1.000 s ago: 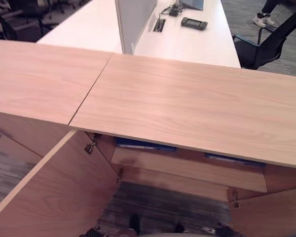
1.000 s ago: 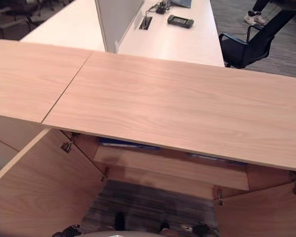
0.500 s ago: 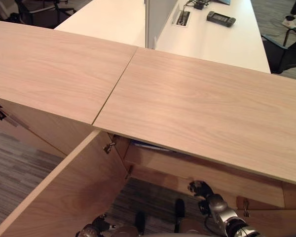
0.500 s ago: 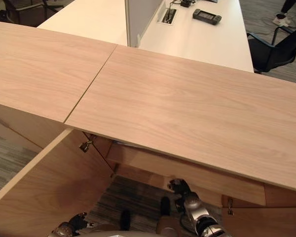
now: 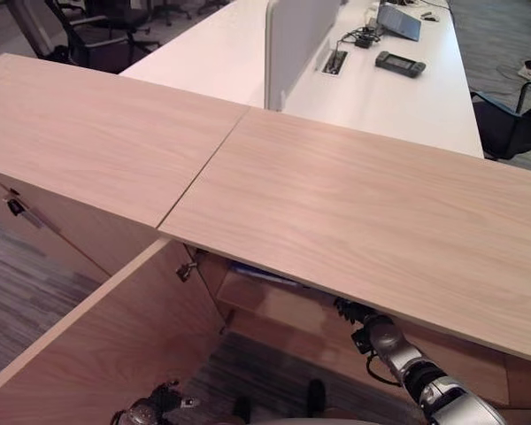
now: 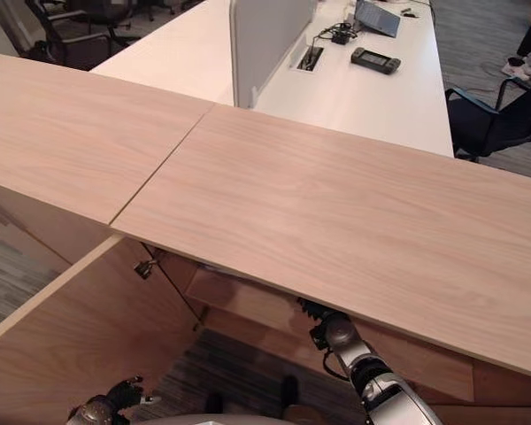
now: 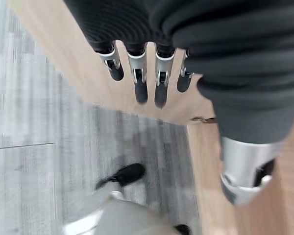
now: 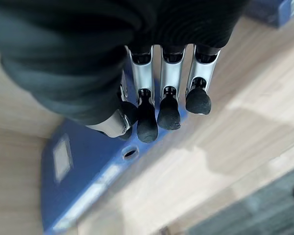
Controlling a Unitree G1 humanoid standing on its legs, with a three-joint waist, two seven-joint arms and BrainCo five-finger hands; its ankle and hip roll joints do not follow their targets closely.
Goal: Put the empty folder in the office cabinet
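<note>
Fingers [image 8: 168, 98] of my right hand [image 6: 329, 331] are bent and nearly closed, curled round nothing, their dark tips just above the blue folder [image 8: 93, 171]. That folder lies flat on a wooden shelf [image 8: 220, 142] inside the office cabinet [image 5: 354, 212], its spine with a round hole turned toward the open front. I cannot tell from my wrist view whether my fingertips touch its cover or hover just off it. In the head views my right hand reaches in under the front edge of the cabinet's top, its tips hidden beneath that edge. A strip of blue [image 5: 261, 273] shows on the shelf there, a little to my left of the hand.

My left hand [image 5: 150, 413] is low at my left side, beside the opened left cabinet door [image 5: 115, 345]. In its wrist view the fingers [image 7: 137, 78] are straight and slightly spread, holding nothing, with the door's wooden face and the grey carpet [image 7: 44, 132] past them.

The cabinet's top is a pale wood surface with a seam [image 5: 203, 168] running between its two panels. Behind it a white tabletop [image 6: 372, 97] carries a grey divider screen [image 6: 265, 35], a dark handheld device [image 6: 375, 60] and an open laptop [image 6: 378, 16]. A dark office chair [image 6: 491, 124] stands at the far right, and a person's shoe [image 6: 517, 65] shows on the carpet beyond it.
</note>
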